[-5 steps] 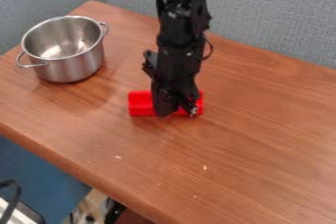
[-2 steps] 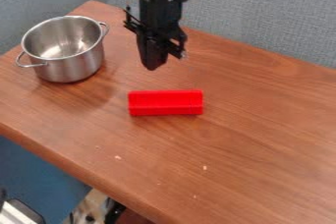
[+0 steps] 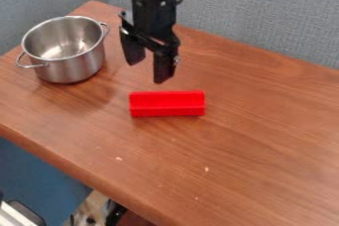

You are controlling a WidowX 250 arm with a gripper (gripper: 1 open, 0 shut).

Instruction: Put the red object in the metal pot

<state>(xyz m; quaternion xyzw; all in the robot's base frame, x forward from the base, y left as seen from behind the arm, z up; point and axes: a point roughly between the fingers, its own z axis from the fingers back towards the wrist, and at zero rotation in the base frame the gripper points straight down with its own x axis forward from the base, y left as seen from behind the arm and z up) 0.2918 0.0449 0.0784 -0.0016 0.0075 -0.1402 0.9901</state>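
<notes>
- Black gripper [image 3: 149,65], that's mine: the 2 fingers hang spread apart, pointing down at the table, nothing between them. So it's open & empty.
- It hovers above the wood, well clear of the surface, approx over the stretch between the 2 task items, a bit nearer the back edge.
- My arm [image 3: 150,2] rises straight up from it & out of the top of the view.
- Red object [image 3: 167,103]: lies flat on the table in front of the gripper as the camera sees it, not touching the fingers, long axis running roughly left-right in the view. Nothing leans on it.
- Metal pot [image 3: 62,49]: upright at the left rear corner of the table, well apart from the block. Inside looks empty; 1 side handle shows at the left, the other at the upper right.
- Wooden table [image 3: 252,131]: otherwise bare brown top, blue-grey wall behind.
- Step in hand, as I judge it: the pick, not yet made. Block isn't in the pot & isn't in my grip, so the task is at its start.
- Next move needs: bring the fingers over the block's middle, turn the wrist so they straddle its narrow width, not its length, drop until they flank both long sides, then close.
- After that: lift clear of the rim, carry left to the pot. Block looks abt as long as the pot is wide, so I'd likely tilt it or drop it end-first.
</notes>
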